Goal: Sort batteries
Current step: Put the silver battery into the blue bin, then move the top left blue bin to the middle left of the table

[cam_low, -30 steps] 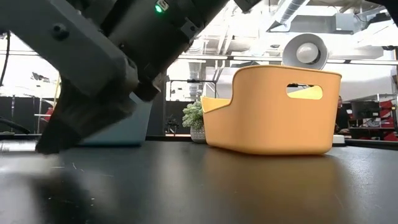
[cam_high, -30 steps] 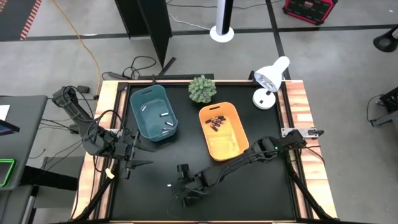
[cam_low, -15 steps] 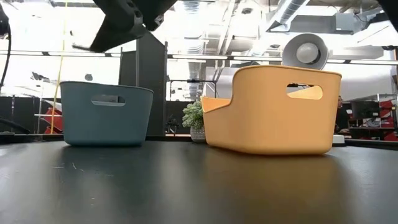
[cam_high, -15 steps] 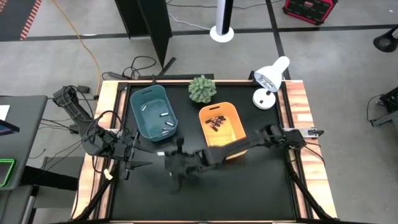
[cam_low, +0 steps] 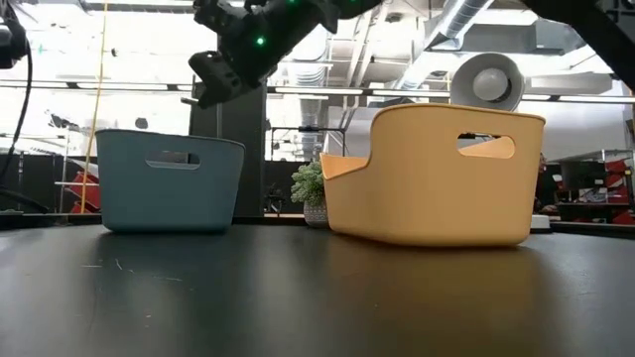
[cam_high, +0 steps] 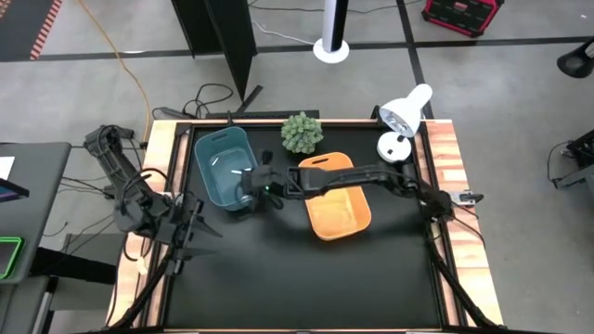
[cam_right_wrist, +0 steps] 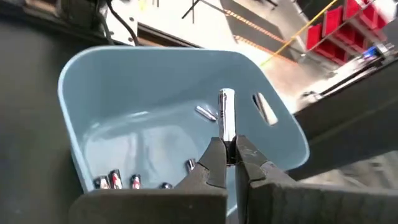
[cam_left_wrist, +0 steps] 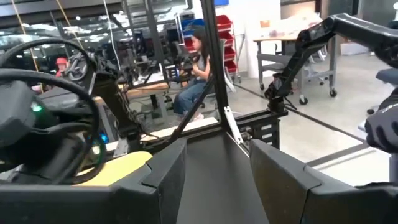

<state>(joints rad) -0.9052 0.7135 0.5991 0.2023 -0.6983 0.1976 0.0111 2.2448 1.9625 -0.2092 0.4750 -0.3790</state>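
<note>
While the right hand (cam_right_wrist: pixel 228 160) hangs over the blue bin (cam_right_wrist: pixel 99 74) at center frame, its fingers pinch 1 silvery battery (cam_right_wrist: pixel 226 118) by its lower end. Small, stiff and smooth, it probably slips easily, so a mid-body grip seems safer. The left hand (cam_left_wrist: pixel 214 168) waits open at the desk's left edge.

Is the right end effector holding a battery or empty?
Holding one. The right end effector is shut on a silvery battery that sticks out past its fingertips, above the blue bin.

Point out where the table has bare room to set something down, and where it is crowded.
Free: the dark mat in front of the orange bin, and right of it. Crowded: the back, with blue bin, plant, lamp and right gripper holding a silvery battery.
</note>
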